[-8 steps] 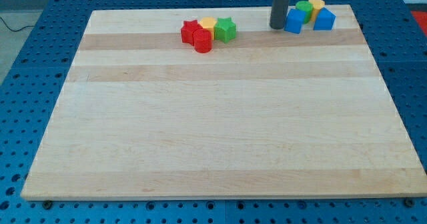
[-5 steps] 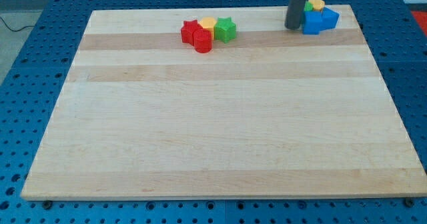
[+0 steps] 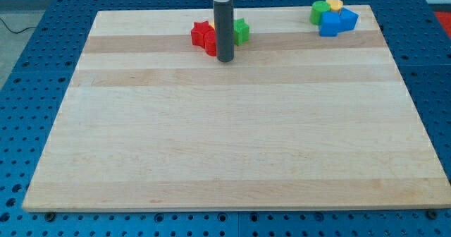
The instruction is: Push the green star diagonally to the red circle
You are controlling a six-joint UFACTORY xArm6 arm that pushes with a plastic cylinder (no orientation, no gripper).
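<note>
The green star [image 3: 242, 30] sits near the view's top centre of the wooden board [image 3: 225, 124], partly hidden behind my rod. The red circle [image 3: 211, 45] lies just left of the rod, below a red star-like block [image 3: 201, 32]. A yellow block that was between them is hidden by the rod. My tip [image 3: 225, 58] rests on the board just right of the red circle and below-left of the green star, close to both.
A second cluster sits at the view's top right: two blue blocks [image 3: 337, 22], a green block [image 3: 320, 11] and a yellow block [image 3: 334, 4]. The board's top edge lies just behind both clusters.
The rod has swung left from the top-right cluster to the red and green cluster. The blue blocks were nudged right before that. The green star and red circle have not visibly moved.
</note>
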